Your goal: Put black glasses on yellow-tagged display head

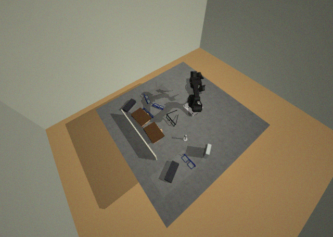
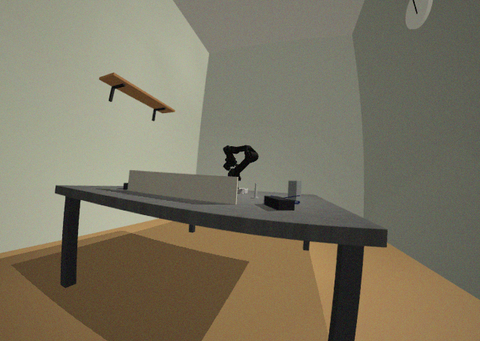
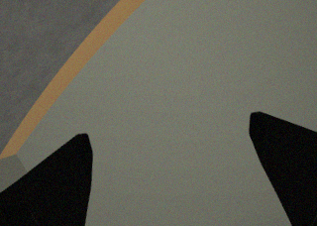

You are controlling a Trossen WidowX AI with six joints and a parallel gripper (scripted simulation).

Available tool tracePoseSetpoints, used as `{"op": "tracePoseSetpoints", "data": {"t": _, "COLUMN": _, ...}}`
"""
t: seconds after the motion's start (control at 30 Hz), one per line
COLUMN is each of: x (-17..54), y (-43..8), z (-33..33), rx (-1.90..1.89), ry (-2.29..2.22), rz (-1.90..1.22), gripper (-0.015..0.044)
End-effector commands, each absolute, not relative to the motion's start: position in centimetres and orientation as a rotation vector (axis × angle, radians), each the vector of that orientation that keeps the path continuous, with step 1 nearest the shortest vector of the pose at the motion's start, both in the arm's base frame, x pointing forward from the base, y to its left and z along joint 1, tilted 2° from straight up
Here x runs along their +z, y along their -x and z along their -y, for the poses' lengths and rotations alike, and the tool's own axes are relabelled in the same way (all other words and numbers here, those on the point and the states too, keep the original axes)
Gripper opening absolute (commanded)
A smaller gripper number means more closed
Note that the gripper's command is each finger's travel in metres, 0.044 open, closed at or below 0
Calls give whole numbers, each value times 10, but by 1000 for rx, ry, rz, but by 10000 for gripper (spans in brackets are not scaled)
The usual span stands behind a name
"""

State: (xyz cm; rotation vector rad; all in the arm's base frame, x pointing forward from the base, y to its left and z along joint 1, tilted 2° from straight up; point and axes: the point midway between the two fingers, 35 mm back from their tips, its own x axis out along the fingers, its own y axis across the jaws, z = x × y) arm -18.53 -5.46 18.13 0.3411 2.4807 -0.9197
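The black glasses (image 1: 171, 121) lie on the table between the arm base and the heads, temples open and pointing towards the arm side. In the exterior view they do not show. Two display heads with flat brown tops, one head (image 1: 141, 116) and the other head (image 1: 153, 132), stand side by side before a pale panel. No yellow tag can be made out, so I cannot tell which head bears it. My gripper (image 3: 170, 134) is open and empty, raised with the folded arm, well away from the glasses. The wrist view shows only wall, floor and a table part between and beyond the fingers.
The pale panel (image 1: 139, 134) (image 2: 181, 186) stands behind the heads. Blue glasses (image 1: 188, 161) lie near a white block (image 1: 208, 149) (image 2: 294, 189); several more are near the far head. A small white stand (image 1: 185, 138) (image 2: 256, 191) and dark boxes (image 1: 171, 171) (image 1: 129, 105) (image 2: 279, 203) are around.
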Motion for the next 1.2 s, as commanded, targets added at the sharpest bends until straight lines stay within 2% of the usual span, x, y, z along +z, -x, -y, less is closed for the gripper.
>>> {"op": "tracePoseSetpoints", "data": {"t": 0.0, "x": 178, "y": 172, "z": 102, "rx": -784, "ry": -98, "rz": -2390, "gripper": 230}}
{"op": "tracePoseSetpoints", "data": {"t": 0.07, "x": 176, "y": 160, "z": 127, "rx": -703, "ry": 23, "rz": -2337, "gripper": 200}}
{"op": "tracePoseSetpoints", "data": {"t": 0.37, "x": 165, "y": 67, "z": 214, "rx": -307, "ry": 485, "rz": -2062, "gripper": 200}}
{"op": "tracePoseSetpoints", "data": {"t": 0.6, "x": 150, "y": -31, "z": 238, "rx": 20, "ry": 734, "rz": -1841, "gripper": 200}}
{"op": "tracePoseSetpoints", "data": {"t": 0.87, "x": 134, "y": -149, "z": 214, "rx": 411, "ry": 989, "rz": -1582, "gripper": 200}}
{"op": "tracePoseSetpoints", "data": {"t": 1.17, "x": 110, "y": -250, "z": 124, "rx": 871, "ry": 1144, "rz": -1314, "gripper": 200}}
